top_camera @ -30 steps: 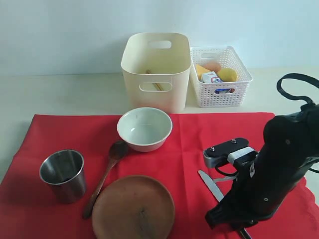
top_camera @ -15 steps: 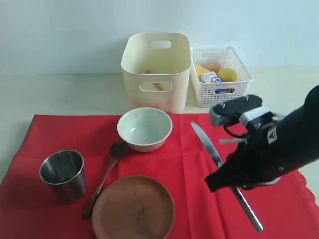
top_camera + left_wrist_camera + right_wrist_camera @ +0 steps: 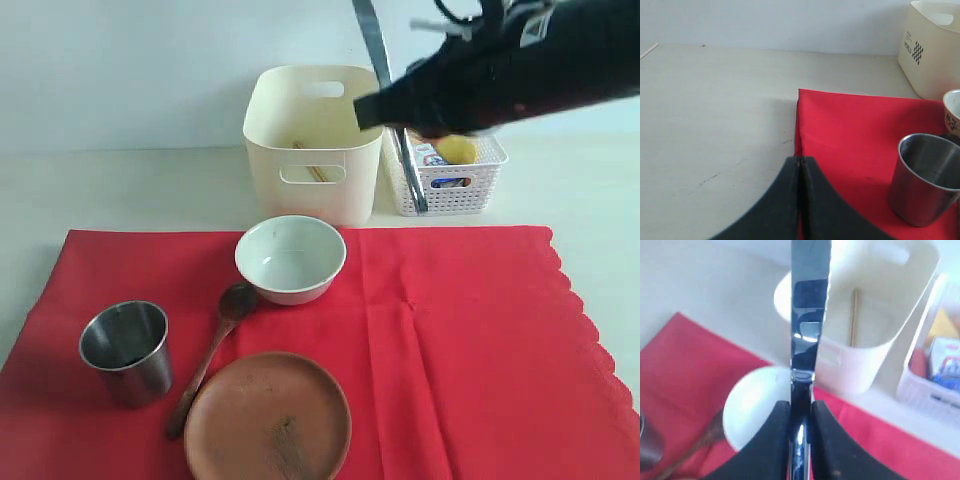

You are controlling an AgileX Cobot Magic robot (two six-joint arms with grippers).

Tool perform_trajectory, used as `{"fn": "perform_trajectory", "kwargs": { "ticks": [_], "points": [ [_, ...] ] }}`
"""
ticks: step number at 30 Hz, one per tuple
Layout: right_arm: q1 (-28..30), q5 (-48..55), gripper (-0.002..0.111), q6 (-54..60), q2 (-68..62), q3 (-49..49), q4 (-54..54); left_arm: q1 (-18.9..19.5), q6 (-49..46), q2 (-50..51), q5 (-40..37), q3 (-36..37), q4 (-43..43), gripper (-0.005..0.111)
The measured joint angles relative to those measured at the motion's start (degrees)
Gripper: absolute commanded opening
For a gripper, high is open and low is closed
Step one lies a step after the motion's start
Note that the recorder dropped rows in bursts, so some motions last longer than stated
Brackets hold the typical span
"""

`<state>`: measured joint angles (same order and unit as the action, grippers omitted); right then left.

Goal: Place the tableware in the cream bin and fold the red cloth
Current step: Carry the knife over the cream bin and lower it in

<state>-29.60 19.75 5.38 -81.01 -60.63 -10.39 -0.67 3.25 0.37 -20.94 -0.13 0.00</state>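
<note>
Bright red cloth (image 3: 470, 340), scalloped along its right edge; cream bin (image 3: 300, 195); white lattice basket (image 3: 470, 190); pale white-green bowl (image 3: 290, 258); shiny grey cup (image 3: 125, 350); brown plate (image 3: 268, 418); dark brown spoon (image 3: 210, 355).

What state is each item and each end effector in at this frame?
right end effector, shut on knife
left end effector, shut, empty
knife, airborne by the cream bin
cream bin, upright, thin sticks inside
bowl, upright, empty, on red cloth
steel cup, upright on cloth
wooden spoon, lying on cloth
plate, flat on cloth
red cloth, spread out, unfolded
</note>
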Motion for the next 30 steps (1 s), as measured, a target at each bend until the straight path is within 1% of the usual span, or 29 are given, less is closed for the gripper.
{"fn": "perform_trajectory", "kwargs": {
  "ticks": [5, 11, 21, 26, 30],
  "points": [
    [3.5, -6.1, 0.0, 0.4, -5.5, -6.4, 0.0, 0.0, 0.0, 0.0, 0.0, 0.0, 0.0, 0.0],
    [6.3, -10.8, 0.0, 1.2, -15.3, -14.2, 0.0, 0.0, 0.0, 0.0, 0.0, 0.0, 0.0, 0.0],
    [6.7, -11.6, 0.0, 3.8, -33.1, -31.2, -0.1, 0.0, 0.0, 0.0, 0.0, 0.0, 0.0, 0.0],
    [6.7, -11.6, 0.0, 4.8, -39.5, -39.0, -0.1, 0.0, 0.0, 0.0, 0.0, 0.0, 0.0, 0.0],
    [6.7, -11.6, 0.0, 5.5, -43.1, -43.2, -0.1, 0.0, 0.0, 0.0, 0.0, 0.0, 0.0, 0.0]
  ]
}}
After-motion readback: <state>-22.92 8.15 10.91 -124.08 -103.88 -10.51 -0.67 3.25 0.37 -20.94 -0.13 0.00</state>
